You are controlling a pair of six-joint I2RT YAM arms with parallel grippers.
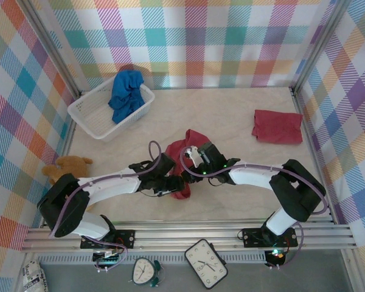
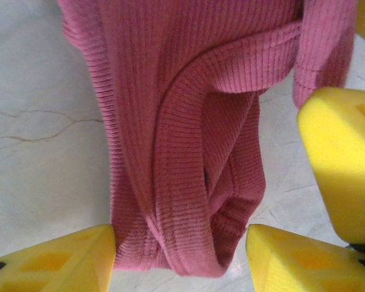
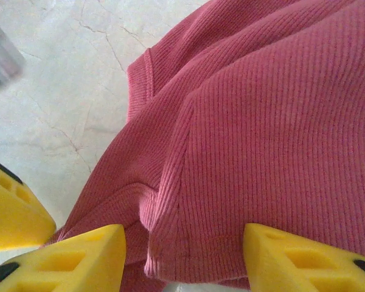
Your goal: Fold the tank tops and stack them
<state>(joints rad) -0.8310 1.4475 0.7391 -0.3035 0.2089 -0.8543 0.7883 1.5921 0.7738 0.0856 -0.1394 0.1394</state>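
A crumpled dark red tank top (image 1: 188, 141) lies at the table's middle, and both grippers meet at its near end. My left gripper (image 1: 173, 182) is open; in the left wrist view its yellow fingers (image 2: 61, 261) straddle a looped strap and hem of the ribbed cloth (image 2: 182, 152), and the left finger touches it. My right gripper (image 1: 193, 172) is open too, with a bunched fold of the same top (image 3: 249, 152) filling the gap between its fingers (image 3: 292, 261). A second dark red tank top (image 1: 278, 126) lies folded at the right. The blue tank top (image 1: 125, 92) hangs in the basket.
The white mesh basket (image 1: 88, 115) stands at the back left. A brown teddy bear (image 1: 67, 167) sits at the left edge. Two clocks (image 1: 205, 263) lie below the arms' rail. Checked walls close in three sides. The right gripper's finger (image 2: 340, 158) is close beside my left gripper.
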